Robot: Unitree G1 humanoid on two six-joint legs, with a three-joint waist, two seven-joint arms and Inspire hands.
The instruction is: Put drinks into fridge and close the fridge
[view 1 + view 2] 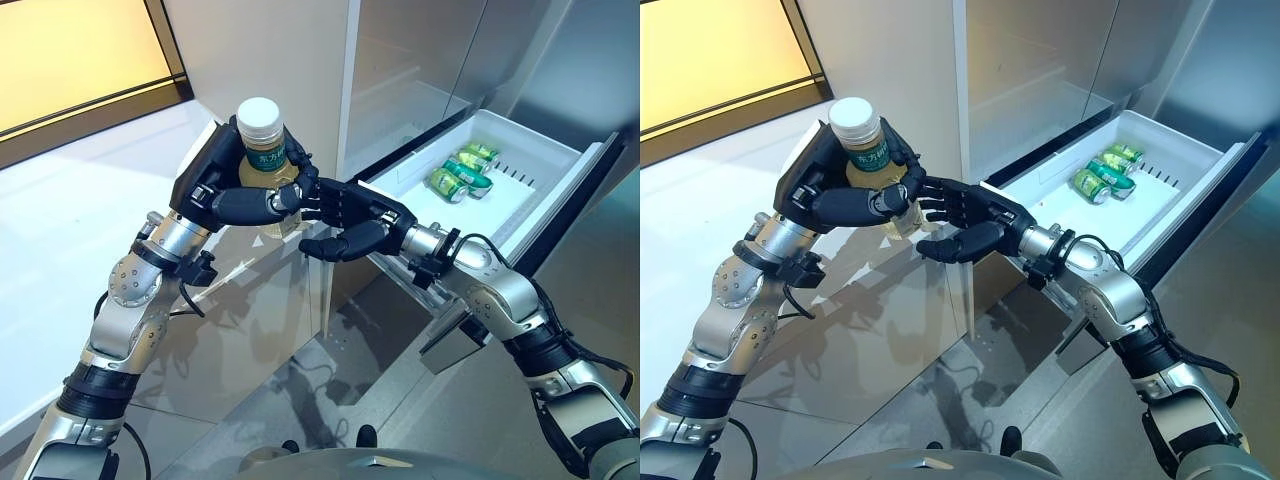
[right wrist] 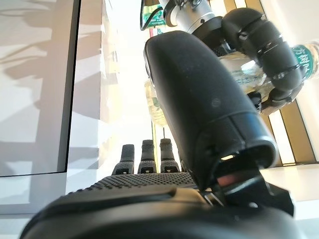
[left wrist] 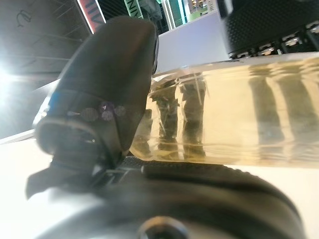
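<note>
Left hand [image 1: 225, 185] curled round upright bottle [image 1: 264, 150]; right hand [image 1: 345, 215] relaxed, fingertips touching it. Risks slipping mid-handover before reaching the fridge drawer [image 1: 545, 165] beyond.

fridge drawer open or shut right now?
Open. The drawer is pulled out of the fridge, showing green cans inside. The bottle is outside it, in the left hand.

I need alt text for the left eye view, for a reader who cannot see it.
The left hand holds a bottle with a white cap upright, while the open right hand reaches to its lower part. Behind them, an open white fridge drawer contains green cans.
</note>
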